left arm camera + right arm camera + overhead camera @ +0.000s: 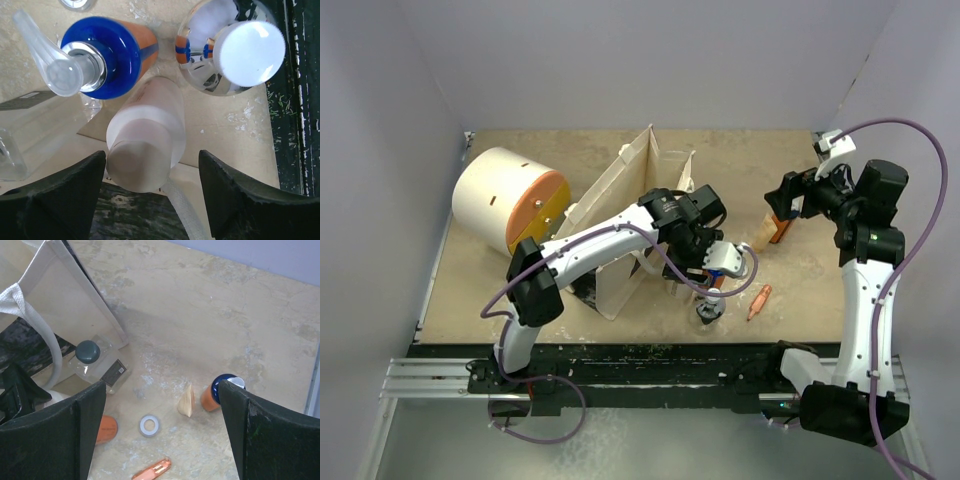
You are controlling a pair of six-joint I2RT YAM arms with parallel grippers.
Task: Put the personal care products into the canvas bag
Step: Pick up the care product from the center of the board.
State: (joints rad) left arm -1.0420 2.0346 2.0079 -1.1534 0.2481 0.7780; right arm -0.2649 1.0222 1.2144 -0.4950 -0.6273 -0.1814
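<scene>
The cream canvas bag stands mid-table with its printed side near my left arm; it also shows in the right wrist view. My left gripper is open, its jaws on either side of a frosted white bottle, nearer the left finger. An orange bottle with a blue pump top and a clear bottle with a white cap stand just beyond. My right gripper is open and empty, high above a beige tapered bottle and an orange blue-topped bottle.
A big white drum with an orange end lies at the back left. A clear bottle with a dark cap stands by the bag. A small orange tube and a white ring lie on the table.
</scene>
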